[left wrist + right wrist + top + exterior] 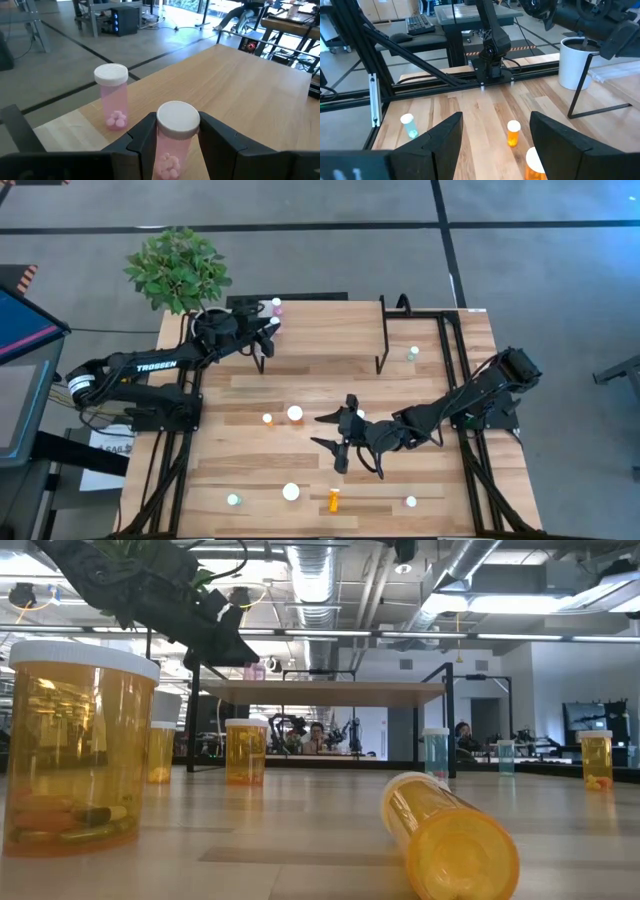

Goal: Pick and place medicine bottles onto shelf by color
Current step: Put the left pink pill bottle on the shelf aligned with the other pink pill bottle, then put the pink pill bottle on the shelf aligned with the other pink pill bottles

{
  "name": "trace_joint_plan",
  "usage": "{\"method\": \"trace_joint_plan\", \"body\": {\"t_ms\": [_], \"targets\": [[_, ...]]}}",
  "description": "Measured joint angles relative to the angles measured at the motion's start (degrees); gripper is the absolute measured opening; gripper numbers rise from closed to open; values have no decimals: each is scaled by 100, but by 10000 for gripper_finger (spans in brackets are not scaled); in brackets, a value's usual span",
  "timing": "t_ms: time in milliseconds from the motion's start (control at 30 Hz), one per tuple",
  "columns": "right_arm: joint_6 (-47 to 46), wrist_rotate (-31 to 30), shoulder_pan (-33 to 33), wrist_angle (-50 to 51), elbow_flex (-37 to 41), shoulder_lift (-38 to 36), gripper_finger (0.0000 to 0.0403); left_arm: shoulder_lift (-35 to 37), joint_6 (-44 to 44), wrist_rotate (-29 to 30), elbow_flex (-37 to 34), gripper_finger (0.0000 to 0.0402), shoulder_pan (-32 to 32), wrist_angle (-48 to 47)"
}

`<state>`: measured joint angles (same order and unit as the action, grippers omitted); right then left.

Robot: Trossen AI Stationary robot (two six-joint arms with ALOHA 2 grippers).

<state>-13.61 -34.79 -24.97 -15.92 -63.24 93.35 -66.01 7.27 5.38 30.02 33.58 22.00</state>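
My left gripper point(268, 330) is at the left end of the shelf point(320, 330), shut on a pink bottle point(175, 137) with a white cap. A second pink bottle point(113, 100) stands on the shelf top just beyond it and also shows in the high view point(277, 307). My right gripper point(345, 442) hangs open and empty over the middle of the table. In the right wrist view point(492, 145) a small orange bottle point(513, 133) stands ahead of its fingers. A larger orange bottle's white cap point(535, 161) shows just below that. My left gripper pinches the pink bottle between its two fingers point(146, 142), on the sides just under the cap point(165, 145). The fingers come in about level over the shelf top. The bottle stands upright. The fingers hide its bottom, so I cannot tell whether it rests on the shelf.
Bottles stand scattered on the table: a small orange one point(267, 419), two wide white caps point(295, 414) point(291, 492), teal ones point(232, 500) point(412, 354), and an orange one lying on its side point(334, 500). The potted plant point(178, 270) stands behind the left arm.
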Motion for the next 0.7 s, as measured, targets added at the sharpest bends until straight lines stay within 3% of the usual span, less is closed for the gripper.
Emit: {"method": "trace_joint_plan", "body": {"t_ms": [333, 700], "targets": [[1, 1, 0, 7, 0, 1, 254, -20, -4, -57, 4, 122, 0, 7], [-32, 2, 0, 7, 0, 1, 254, -25, -20, -166, 2, 178, 0, -77]]}}
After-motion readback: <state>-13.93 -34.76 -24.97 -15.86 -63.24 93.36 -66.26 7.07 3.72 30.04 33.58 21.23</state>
